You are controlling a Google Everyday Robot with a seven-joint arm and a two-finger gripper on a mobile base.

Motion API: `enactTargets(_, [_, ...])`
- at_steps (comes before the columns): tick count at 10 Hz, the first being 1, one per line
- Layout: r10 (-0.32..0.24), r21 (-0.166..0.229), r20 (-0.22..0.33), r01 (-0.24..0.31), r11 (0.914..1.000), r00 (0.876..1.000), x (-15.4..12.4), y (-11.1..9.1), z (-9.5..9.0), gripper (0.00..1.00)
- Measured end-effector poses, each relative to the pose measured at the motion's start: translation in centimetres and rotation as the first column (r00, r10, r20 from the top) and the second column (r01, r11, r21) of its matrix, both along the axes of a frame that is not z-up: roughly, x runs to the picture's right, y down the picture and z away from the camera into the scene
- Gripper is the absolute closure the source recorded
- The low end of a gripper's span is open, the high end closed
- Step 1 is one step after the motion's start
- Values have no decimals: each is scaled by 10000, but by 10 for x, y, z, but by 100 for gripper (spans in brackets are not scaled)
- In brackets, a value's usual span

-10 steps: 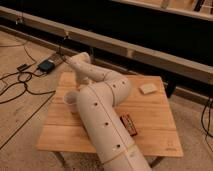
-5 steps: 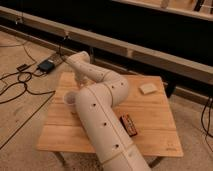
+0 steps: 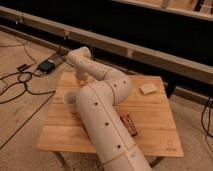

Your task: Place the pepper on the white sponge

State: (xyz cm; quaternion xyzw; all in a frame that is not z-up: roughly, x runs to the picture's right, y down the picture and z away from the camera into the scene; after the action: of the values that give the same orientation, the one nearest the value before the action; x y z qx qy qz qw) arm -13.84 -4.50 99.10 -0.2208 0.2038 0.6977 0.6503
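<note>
A little higher than a second ago: white 2-finger claw (image 3: 80, 76), far-left over the wooden tabletop (image 3: 155, 116), pinched shut, presumably for the hidden pepper; pale rectangular sponge (image 3: 148, 89) well apart.

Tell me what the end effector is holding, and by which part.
It cannot be told. The end effector is shut, low over the table near its far left corner, but whether anything sits between its tips does not show.

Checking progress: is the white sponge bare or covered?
Bare: nothing lies on the white sponge; the pincer, shut, is over the table, far left.
</note>
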Motion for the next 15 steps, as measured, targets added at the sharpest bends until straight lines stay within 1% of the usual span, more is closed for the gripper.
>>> enactTargets(2, [-86,290,-236,92,9995,9997,17,-21,-11,100])
enactTargets(3, [-85,377,-346,98,9992,9994,24,-28,-16,100])
enactTargets(4, [-92,435,-573,117,9990,9983,39,-37,-22,100])
enactTargets(6, [-35,490,-941,81,9988,9956,66,-47,-30,100])
enactTargets(9, [306,548,-1421,-230,9982,9894,108,-57,-34,100])
enactTargets(11, [695,622,-1841,-589,9963,9804,144,-60,-34,100])
enactTargets(12, [928,726,-2064,-793,9942,9741,163,-62,-33,100])
enactTargets(14, [1446,1005,-2483,-1230,9873,9578,203,-66,-33,100])
enactTargets(15, [1602,1104,-2588,-1355,9846,9526,214,-68,-34,100])
